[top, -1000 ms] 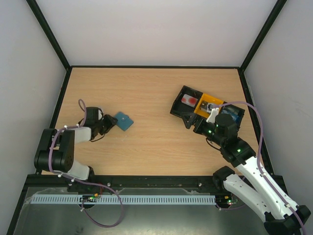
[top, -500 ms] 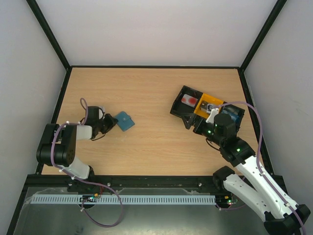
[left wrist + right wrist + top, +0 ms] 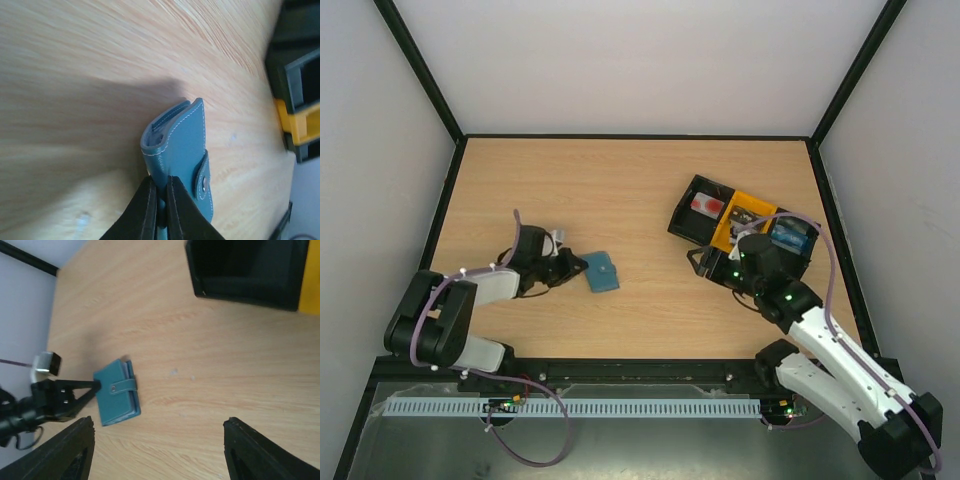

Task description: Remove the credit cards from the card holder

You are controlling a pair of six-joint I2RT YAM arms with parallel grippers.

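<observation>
found the card holder [image 3: 603,271] on the left-centre part of the wooden table [image 3: 640,180], well apart from the black-and-yellow tray [image 3: 682,212] on the right side. noted blue-teal leather with pale stitching, folded shut, closing tab fastened by its snap [image 3: 204,184]. could not tell from any view whether it rests flat on the wood or is tipped slightly up at the gripped side.

found the left gripper [image 3: 572,268] reaching low across the table from the left, fingers [image 3: 145,210] pressed nearly together and pinching one edge of the card holder [image 3: 180,150], opposite the tab. saw the same grip from the right wrist view, with the card holder [image 3: 117,392] at the tip of the left gripper [image 3: 96,386].

found the right gripper [image 3: 705,262] hanging above the table just beside the near left corner of the tray, aimed toward the card holder. saw its fingers [image 3: 75,450] spread wide with only bare wood between them, nothing held, right gripper [image 3: 159,422] touching nothing.

noted a red-and-white item [image 3: 705,205] in the tray's left compartment and a blue item [image 3: 788,238] in its right one, both too small to identify. saw the tray's dark wall [image 3: 250,295] at the top of the right wrist view.
</observation>
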